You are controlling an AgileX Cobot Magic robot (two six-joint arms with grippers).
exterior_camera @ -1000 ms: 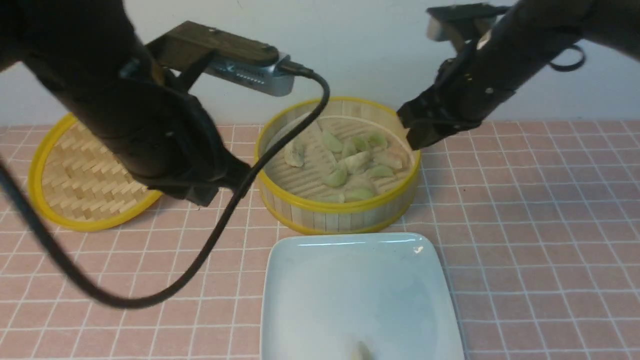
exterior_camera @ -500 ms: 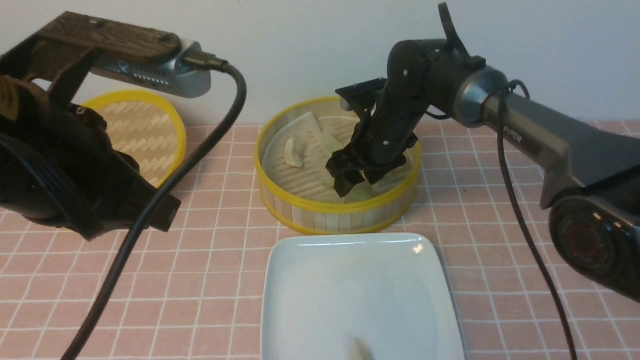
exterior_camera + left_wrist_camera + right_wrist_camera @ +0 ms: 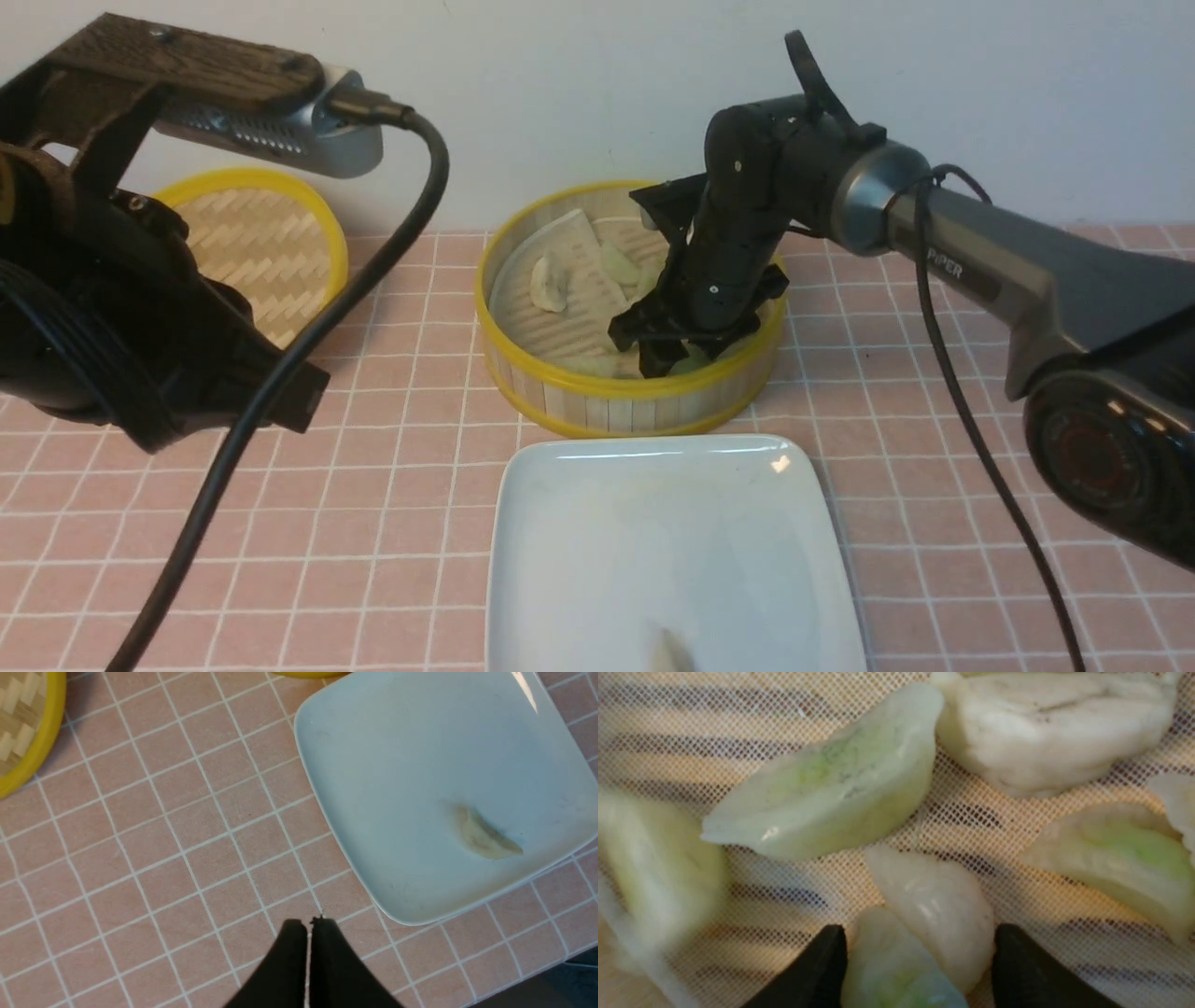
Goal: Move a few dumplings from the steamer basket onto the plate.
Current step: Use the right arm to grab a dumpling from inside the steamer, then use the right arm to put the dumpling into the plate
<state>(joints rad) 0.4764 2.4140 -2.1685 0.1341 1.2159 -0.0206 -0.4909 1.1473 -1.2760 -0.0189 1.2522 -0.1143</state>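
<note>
- Front view: the steamer basket [image 3: 597,407] sits on the table [image 3: 401,523], with its yellow rims and tall side.
- The plate [image 3: 653,523] is big, white and shiny. It is just in front of the steamer basket, on the side near the camera.
- The dumplings [image 3: 549,283] are inside the steamer basket. Some are green and some are creamy white. The right arm hides part of them.
- One more dumpling [image 3: 488,835] lies on the plate, in front of the steamer basket.
- The right end effector [image 3: 920,945] is down inside the steamer basket. It is open, with its two tips apart. A white dumpling [image 3: 938,910] and a green dumpling [image 3: 896,970] are in the gap. I cannot tell if the tips press on them.
- The left end effector [image 3: 303,411] is up above the table, to the left of the steamer basket and nearer the camera. Its tips are closed together, with nothing in them.
- The woven lid [image 3: 261,252] has a yellow edge. It is to the left of the steamer basket, partly behind the left arm.
</note>
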